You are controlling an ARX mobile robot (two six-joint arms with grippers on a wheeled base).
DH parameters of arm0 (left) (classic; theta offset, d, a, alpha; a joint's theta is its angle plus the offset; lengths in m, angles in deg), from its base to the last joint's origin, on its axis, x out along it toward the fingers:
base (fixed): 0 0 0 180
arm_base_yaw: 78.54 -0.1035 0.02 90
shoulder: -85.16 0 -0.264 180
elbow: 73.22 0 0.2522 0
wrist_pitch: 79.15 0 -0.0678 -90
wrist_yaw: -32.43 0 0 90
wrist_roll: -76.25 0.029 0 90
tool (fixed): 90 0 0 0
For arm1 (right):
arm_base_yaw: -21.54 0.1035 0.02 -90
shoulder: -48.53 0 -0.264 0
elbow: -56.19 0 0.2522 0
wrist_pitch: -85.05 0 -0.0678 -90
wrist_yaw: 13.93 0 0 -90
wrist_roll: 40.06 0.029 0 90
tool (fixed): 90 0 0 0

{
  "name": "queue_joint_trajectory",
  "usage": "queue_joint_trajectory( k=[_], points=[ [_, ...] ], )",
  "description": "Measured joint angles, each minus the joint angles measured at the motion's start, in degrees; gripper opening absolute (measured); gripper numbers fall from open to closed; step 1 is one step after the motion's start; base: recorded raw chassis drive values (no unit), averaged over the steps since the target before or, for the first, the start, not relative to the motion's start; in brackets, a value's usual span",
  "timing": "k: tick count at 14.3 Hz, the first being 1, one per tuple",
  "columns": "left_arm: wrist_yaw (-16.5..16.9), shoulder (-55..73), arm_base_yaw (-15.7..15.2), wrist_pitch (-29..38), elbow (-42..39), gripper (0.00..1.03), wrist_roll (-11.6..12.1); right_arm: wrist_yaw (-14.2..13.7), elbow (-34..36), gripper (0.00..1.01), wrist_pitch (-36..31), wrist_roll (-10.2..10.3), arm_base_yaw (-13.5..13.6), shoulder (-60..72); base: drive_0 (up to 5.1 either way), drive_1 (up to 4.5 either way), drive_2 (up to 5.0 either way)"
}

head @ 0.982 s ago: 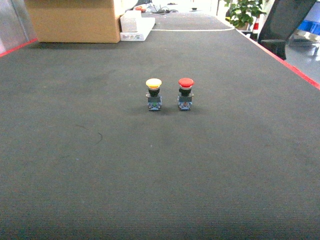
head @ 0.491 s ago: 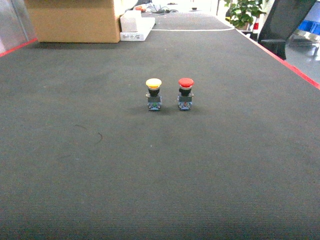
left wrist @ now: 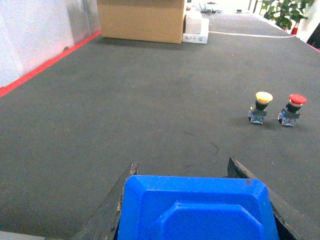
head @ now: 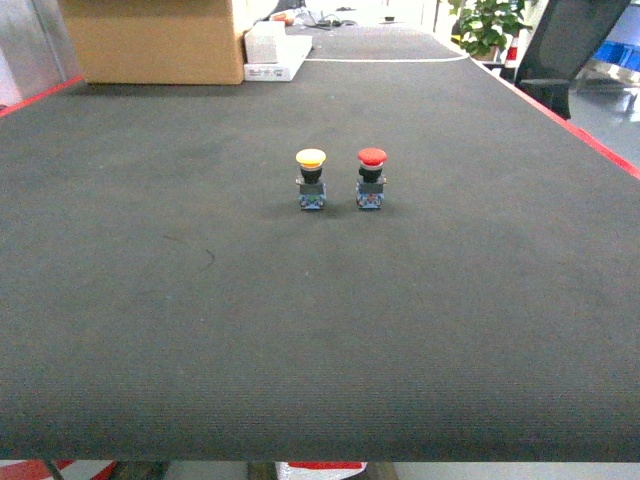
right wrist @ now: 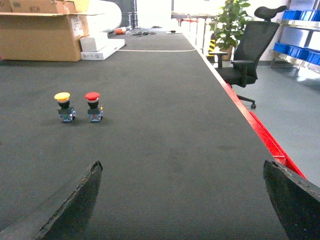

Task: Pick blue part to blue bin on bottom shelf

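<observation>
Left wrist view, nearest first: my left jaws are clamped on the blue part (left wrist: pixel 197 210), one finger tight against each of its sides, and its raised top face fills the bottom of the picture. My right jaws stand wide apart with nothing between them, only the dark desk (right wrist: pixel 165 165) below. So the pick looks done and the carry is the step in hand. Neither the blue bin nor the bottom shelf shows on the desk, so I judge the base has to turn or roll away from this desk before I can place anything. To do that well I should keep the squeeze steady, hold the part level and close in, and not swing the arm while the wheels move. Past my jaws, out on the desk, a yellow push button (head: pixel 311 178) and a red push button (head: pixel 371 176) stand side by side, well apart from both arms. At the far edge sits a cardboard box (head: pixel 150 40). Beyond the desk's right side are an office chair (right wrist: pixel 245 45) and blue trays (right wrist: pixel 300 50) on a rack; whether those are my goal I cannot tell.
</observation>
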Motion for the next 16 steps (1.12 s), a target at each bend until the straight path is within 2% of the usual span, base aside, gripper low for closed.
queue_joint_trajectory(
  k=[5,16],
  points=[
    [0.0,0.3,0.0,0.0,0.0,0.44,0.0,0.0,0.0,0.98,-0.1,0.0,0.0,0.0,-0.2,-0.23,-0.2],
    [0.0,0.3,0.0,0.0,0.0,0.44,0.0,0.0,0.0,0.98,-0.1,0.0,0.0,0.0,-1.6,-1.61,-1.6]
  ],
)
